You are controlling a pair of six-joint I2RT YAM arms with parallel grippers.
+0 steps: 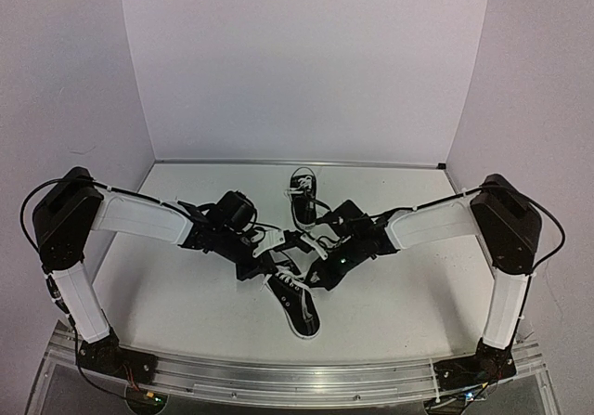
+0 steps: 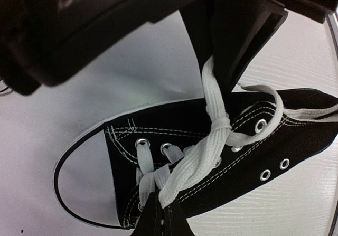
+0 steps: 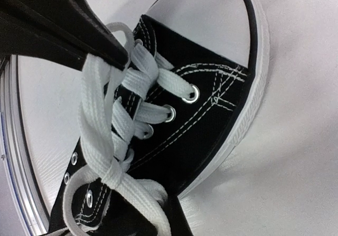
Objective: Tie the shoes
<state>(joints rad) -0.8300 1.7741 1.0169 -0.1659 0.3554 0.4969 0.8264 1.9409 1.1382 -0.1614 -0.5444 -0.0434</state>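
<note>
Two black shoes with white laces and white soles lie on the table. One shoe (image 1: 303,198) is at the back centre. The nearer shoe (image 1: 297,305) (image 2: 222,157) (image 3: 200,120) sits between my grippers. A doubled white lace (image 2: 198,159) runs from my left gripper (image 2: 160,207) (image 1: 263,265), which is shut on it, up to a crossing wrap (image 2: 221,122) (image 3: 111,175). Beyond the wrap the lace (image 3: 142,201) continues into my right gripper (image 3: 171,217) (image 1: 316,268), which is shut on that end. Both grippers hover close above the shoe's lacing.
White walls enclose the white table (image 1: 186,294) on three sides. A metal rail (image 1: 297,373) runs along the near edge, where both arm bases are bolted. The back shoe lies just beyond the space between the two wrists.
</note>
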